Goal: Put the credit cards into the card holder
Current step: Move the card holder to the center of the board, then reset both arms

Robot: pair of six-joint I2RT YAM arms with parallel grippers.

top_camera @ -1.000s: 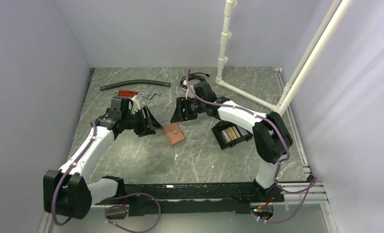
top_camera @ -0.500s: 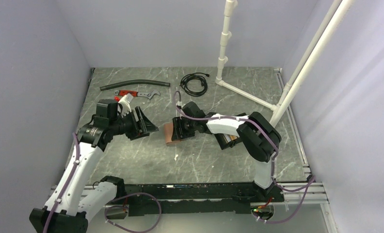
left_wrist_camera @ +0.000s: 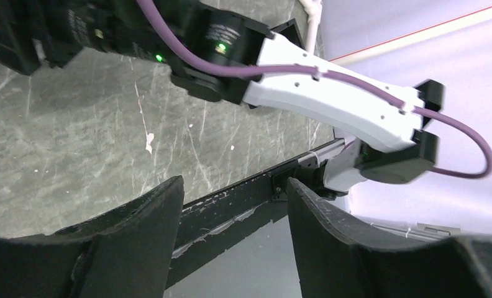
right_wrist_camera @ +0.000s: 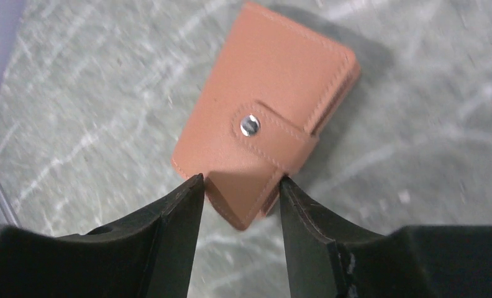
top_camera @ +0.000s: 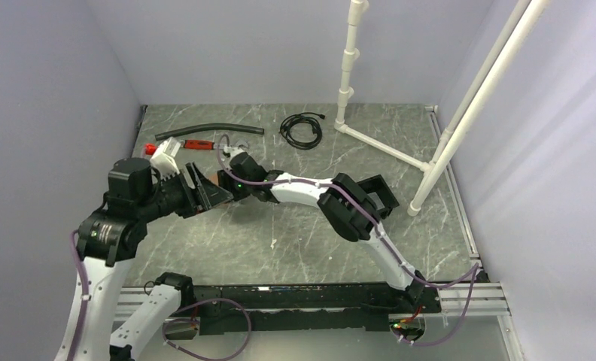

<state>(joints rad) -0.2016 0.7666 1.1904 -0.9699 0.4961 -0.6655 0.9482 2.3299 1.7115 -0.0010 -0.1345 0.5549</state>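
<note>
Left hand [left_wrist_camera: 234, 189] hangs nearest the arm bases, its jaws spread wide with nothing between them, much higher than the tan leather snap wallet [right_wrist_camera: 262, 105]. Right hand [right_wrist_camera: 240, 181] is half-closed on that wallet's near corner. Both fingertips [right_wrist_camera: 187, 198] press its edges and hold it over the grey marbled worktop [top_camera: 302, 233]. Well to the right of the wallet, the black card holder [top_camera: 381, 194] shows only partly behind the right arm's elbow. Beyond the wallet lie a red-handled wrench [top_camera: 199, 143] and a black hose [top_camera: 205, 131].
</note>
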